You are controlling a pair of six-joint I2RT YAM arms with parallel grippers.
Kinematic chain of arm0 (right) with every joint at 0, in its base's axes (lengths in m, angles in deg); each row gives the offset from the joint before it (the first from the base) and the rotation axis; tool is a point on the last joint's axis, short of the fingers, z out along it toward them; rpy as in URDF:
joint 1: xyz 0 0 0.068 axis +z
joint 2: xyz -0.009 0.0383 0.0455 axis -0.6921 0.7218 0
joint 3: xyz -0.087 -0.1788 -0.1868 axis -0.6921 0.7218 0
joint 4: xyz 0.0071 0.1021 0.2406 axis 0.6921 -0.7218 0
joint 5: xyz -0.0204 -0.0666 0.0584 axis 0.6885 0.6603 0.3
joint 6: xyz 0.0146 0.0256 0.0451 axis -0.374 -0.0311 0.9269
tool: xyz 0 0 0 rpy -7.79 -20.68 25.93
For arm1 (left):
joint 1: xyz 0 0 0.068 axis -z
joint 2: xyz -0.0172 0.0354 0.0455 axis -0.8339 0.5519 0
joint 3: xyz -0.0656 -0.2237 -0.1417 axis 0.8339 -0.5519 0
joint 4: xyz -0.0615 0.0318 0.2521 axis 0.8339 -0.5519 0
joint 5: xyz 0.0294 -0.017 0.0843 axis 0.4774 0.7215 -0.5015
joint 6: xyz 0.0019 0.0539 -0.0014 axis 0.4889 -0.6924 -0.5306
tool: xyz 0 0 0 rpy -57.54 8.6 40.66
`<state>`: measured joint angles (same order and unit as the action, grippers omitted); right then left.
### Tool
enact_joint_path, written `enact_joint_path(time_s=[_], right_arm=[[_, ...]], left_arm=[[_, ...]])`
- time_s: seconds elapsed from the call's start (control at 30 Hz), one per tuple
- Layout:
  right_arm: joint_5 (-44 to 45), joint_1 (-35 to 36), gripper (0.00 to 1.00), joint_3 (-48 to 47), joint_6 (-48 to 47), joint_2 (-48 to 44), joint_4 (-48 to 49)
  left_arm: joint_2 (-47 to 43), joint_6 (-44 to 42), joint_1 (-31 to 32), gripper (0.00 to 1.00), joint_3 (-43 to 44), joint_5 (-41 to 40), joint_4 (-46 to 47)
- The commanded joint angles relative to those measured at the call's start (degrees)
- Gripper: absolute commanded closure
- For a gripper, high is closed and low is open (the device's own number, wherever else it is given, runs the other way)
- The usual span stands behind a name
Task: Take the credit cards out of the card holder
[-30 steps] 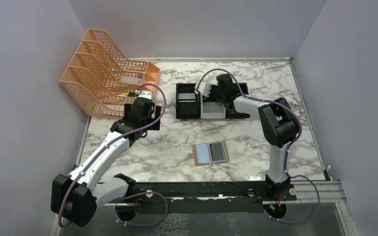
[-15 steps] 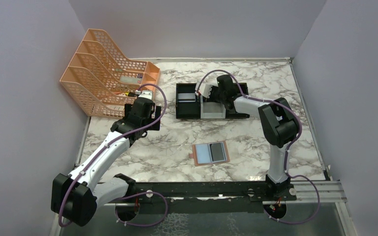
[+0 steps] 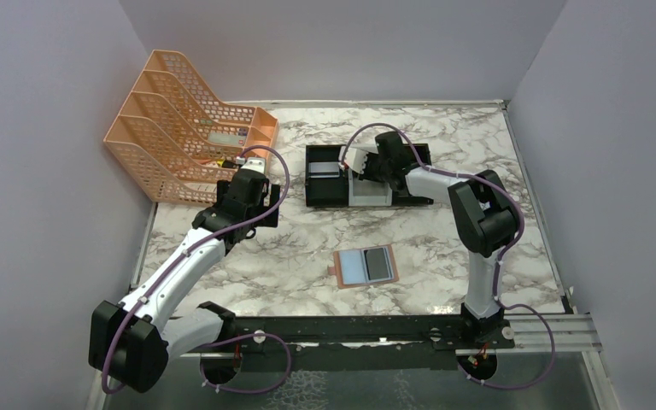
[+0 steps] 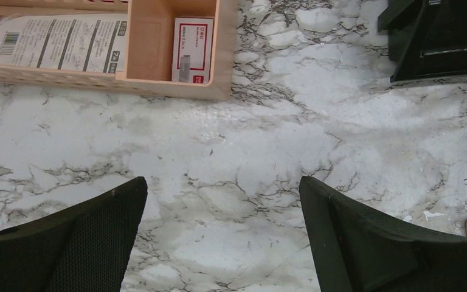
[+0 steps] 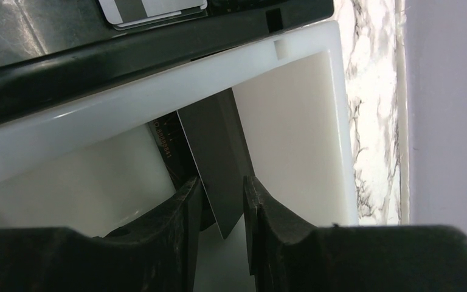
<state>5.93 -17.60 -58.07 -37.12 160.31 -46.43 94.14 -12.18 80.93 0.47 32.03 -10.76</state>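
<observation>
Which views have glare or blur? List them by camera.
Top external: sharp, evenly lit, soft shadows. Left wrist: table sharp, with a faint sheen mid-frame. Right wrist: white tray washed out, and fingers soft, with the card between them.

You see a table (image 4: 267, 140) that looks like shiny white stone with grey veins. The rack (image 4: 170, 90) is perforated orange plastic. The white tray (image 5: 292, 134) is smooth plastic with a soft shine, and the dark grey card (image 5: 219, 158) looks smooth and dull. The left gripper (image 4: 224, 194) has black fingers (image 4: 73, 243) with a fine, rough weave.
</observation>
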Motion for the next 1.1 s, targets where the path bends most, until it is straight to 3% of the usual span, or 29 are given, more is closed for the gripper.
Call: enact_joint_path(time_s=[0.0,0.47,0.77,0.93,1.07], right_arm=[[-1.1,0.3,0.68,-1.3,0.1,-1.3,-2.9],[-1.3,0.3,0.65,-2.2,1.7,-1.7,-3.3],[-4.4,0.3,0.64,3.8,9.3,-12.5,6.1],[-3.0,0.3,0.60,12.8,20.7,-22.0,18.8],[-0.3,0.3,0.51,19.2,33.0,-29.7,24.1]], left_arm=[[0.3,-0.8,-0.3,0.01,0.9,1.4,-0.4],[0.1,-0.8,-0.3,0.01,0.8,1.2,-0.4],[-0.4,-0.7,-0.3,0.01,0.9,0.8,-0.4],[-1.7,-0.5,-0.3,0.01,1.0,-0.4,-0.3],[-3.3,-0.3,-0.4,0.01,1.0,-1.0,-0.2]])
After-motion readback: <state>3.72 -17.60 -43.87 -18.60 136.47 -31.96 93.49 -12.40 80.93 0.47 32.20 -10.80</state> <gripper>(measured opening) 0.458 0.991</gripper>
